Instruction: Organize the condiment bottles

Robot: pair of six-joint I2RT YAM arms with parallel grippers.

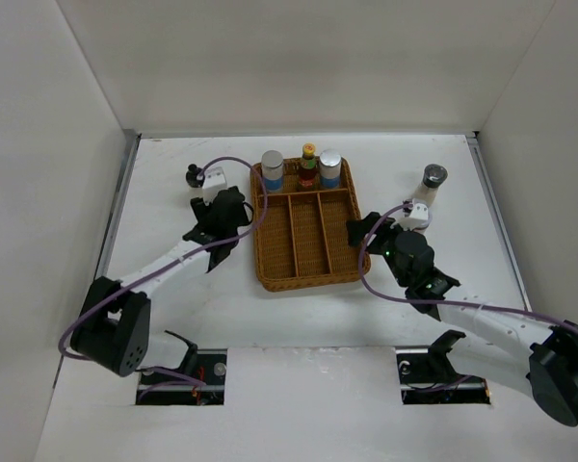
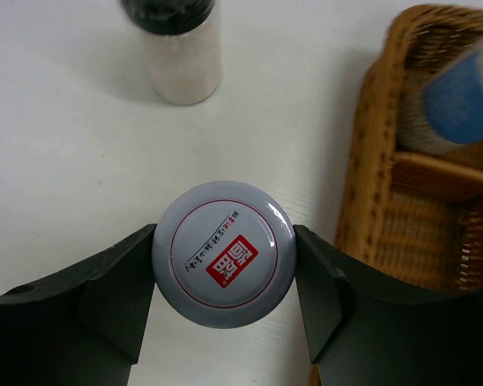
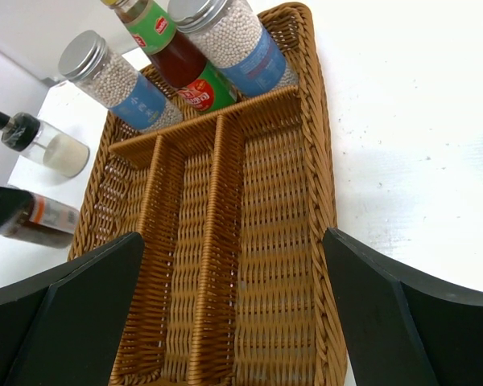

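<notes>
Starting at the left, what does that arm have?

The left gripper (image 2: 224, 259) is clamped on the white-lidded jar (image 2: 224, 241), pressing on both sides of the lid. It is over the table (image 2: 64, 161), just left of the wicker tray (image 1: 259, 241). Whether the jar rests on the table or is lifted, I cannot tell.

Anything beside it?

The black-capped jar (image 2: 177, 40) stands upright on the table just beyond, untouched.

And the tray?

Its far cross compartment holds three in a row, all upright: a silver-lidded shaker (image 1: 273, 170), the yellow-capped sauce bottle (image 1: 308, 166) and a second shaker (image 1: 329, 169). The three long compartments hold nothing.

Further right?

The right gripper (image 3: 229, 265) hangs at the tray's right edge, spread wide and holding nothing. Well beyond it, a grey-lidded jar (image 1: 433, 183) stands on the table with another jar close by it, partly hidden by the gripper.

So how far along?

About halfway, I'd judge. Three are seated, one is in hand, and three that I can see are waiting outside. The held jar looks like the step under way, which leaves the black-capped, grey-lidded and partly hidden ones.
</notes>
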